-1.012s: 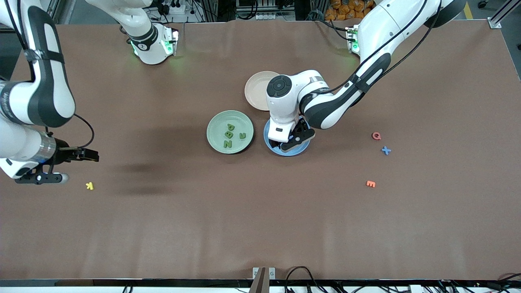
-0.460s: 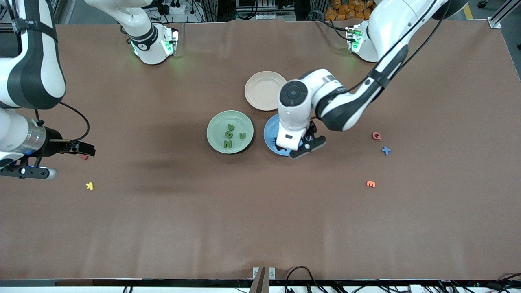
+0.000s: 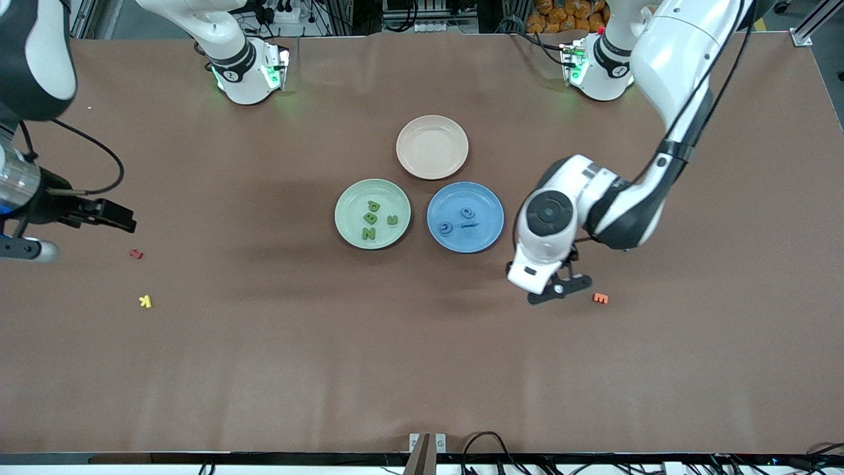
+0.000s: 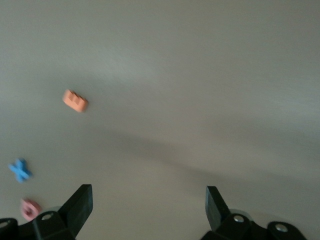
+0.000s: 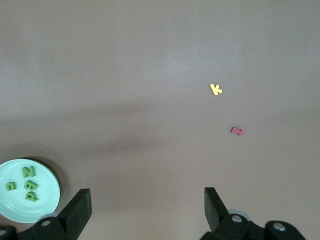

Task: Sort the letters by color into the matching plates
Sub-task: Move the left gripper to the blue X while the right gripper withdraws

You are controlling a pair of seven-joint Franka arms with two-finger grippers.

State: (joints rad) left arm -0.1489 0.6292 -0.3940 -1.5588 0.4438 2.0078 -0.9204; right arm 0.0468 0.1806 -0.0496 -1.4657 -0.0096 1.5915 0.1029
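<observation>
You have both sets of jaws spread wide and holding nothing. Your left gripper hangs over bare table, just beside the orange E, at about nine o'clock from it in the front view. The blue plate lies at roughly ten o'clock from that gripper. Three blue letters rest in the blue plate. The fourth, the blue X, is not in it: your left wrist view shows it flat on the table between the orange E and a pink letter, while in the front view the left arm covers it. The green plate sits just beside the blue plate, at its nine o'clock, with four green letters lying inside it. The beige plate stands empty at twelve o'clock between the two. Your right gripper hangs over the table toward the right arm's end, well apart from the plates. A red letter lies at about six o'clock from its fingertips, and the yellow K lies at six o'clock from that red letter, nearer to the front camera.
</observation>
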